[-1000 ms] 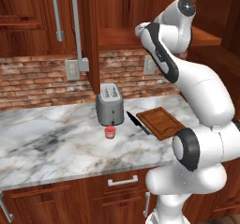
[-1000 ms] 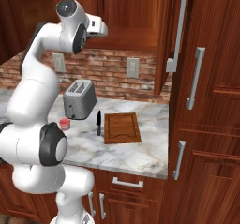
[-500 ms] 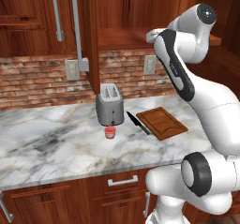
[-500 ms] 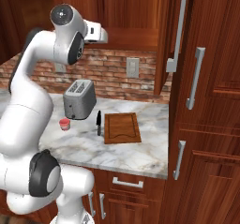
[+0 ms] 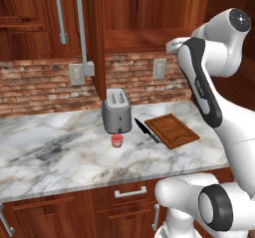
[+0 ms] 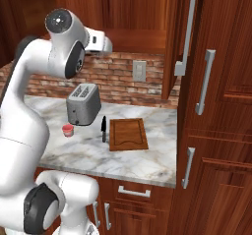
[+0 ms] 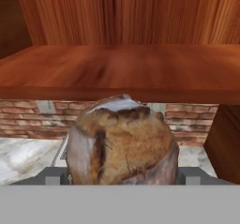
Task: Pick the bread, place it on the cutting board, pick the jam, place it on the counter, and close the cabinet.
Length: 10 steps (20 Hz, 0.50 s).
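Right, I've got the bread [image 7: 123, 141] clamped in the gripper [image 7: 123, 174], bun big in hand cam, held up by the open cabinet [image 5: 144, 38] shelf, well above the counter [image 5: 60, 152]. Jam [image 5: 117, 140] sits on the marble just in front of the toaster [image 5: 116, 110]. Cutting board [image 5: 172, 130] lies bare, w/ a black knife [image 5: 146, 130] beside it.

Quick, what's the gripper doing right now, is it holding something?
Gripper: shut on the bread, which sits right between the jaws in the hand view, up in front of the cabinet shelf.
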Motion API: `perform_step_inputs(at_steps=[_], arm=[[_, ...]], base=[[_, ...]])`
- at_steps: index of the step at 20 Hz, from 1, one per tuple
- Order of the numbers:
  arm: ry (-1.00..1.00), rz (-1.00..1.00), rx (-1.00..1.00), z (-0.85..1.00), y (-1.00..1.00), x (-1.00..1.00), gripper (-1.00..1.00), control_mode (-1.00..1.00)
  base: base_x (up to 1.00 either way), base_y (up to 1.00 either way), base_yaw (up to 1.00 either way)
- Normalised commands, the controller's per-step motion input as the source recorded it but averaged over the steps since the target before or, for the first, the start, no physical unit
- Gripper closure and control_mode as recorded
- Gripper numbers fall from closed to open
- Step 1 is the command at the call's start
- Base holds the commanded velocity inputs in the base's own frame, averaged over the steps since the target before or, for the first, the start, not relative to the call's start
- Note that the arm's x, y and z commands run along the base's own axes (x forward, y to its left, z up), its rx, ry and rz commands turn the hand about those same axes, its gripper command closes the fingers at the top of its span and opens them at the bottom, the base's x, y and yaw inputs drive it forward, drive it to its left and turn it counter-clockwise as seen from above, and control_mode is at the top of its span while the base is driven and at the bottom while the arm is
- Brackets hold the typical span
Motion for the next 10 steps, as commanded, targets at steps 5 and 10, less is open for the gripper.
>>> perform_step_inputs(at_steps=[5,10], arm=[[0.12,0.00,0.00,0.00,-0.04,-0.50,1.00,-1.00],[0.17,0.00,0.00,0.00,0.00,-0.42,1.00,-1.00]], base=[[0.00,0.00,0.00],[0.00,0.00,0.00]])
